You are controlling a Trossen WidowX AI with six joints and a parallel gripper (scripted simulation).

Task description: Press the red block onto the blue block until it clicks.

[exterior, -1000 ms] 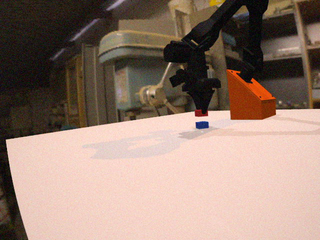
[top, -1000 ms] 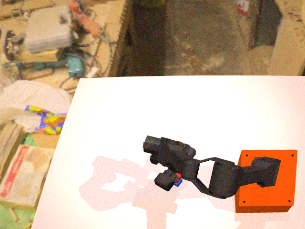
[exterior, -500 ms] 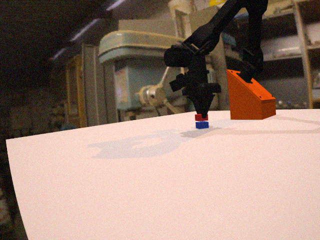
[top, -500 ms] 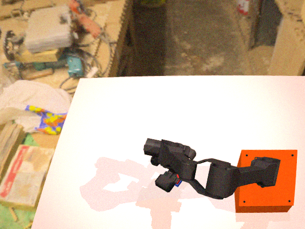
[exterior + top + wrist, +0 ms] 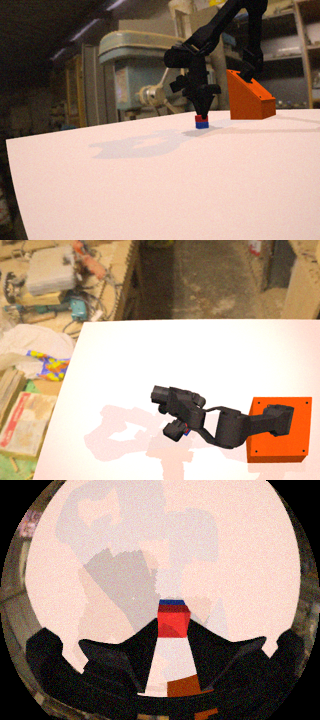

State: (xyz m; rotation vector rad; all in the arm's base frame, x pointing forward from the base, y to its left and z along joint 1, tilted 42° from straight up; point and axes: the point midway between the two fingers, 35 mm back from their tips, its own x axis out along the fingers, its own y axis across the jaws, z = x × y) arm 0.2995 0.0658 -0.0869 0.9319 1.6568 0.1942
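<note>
The blue block [image 5: 201, 125] [image 5: 171, 602] stands on the white table [image 5: 165, 180]. The red block [image 5: 199, 118] [image 5: 172, 624] sits directly above it, lined up with it, and no gap shows between them in the exterior view. Whether they are locked together cannot be told. My gripper [image 5: 203, 117] [image 5: 172, 622] points down and is shut on the red block, one finger on each side of it. In the top view the arm hides most of both blocks; only a small edge of the red block [image 5: 187, 431] and of the blue block [image 5: 187, 433] shows.
The orange wedge-shaped base [image 5: 279, 446] [image 5: 242, 103] of the arm stands on the table to the right of the blocks. The table's far edge runs behind them. Shadows of the arm lie across the table.
</note>
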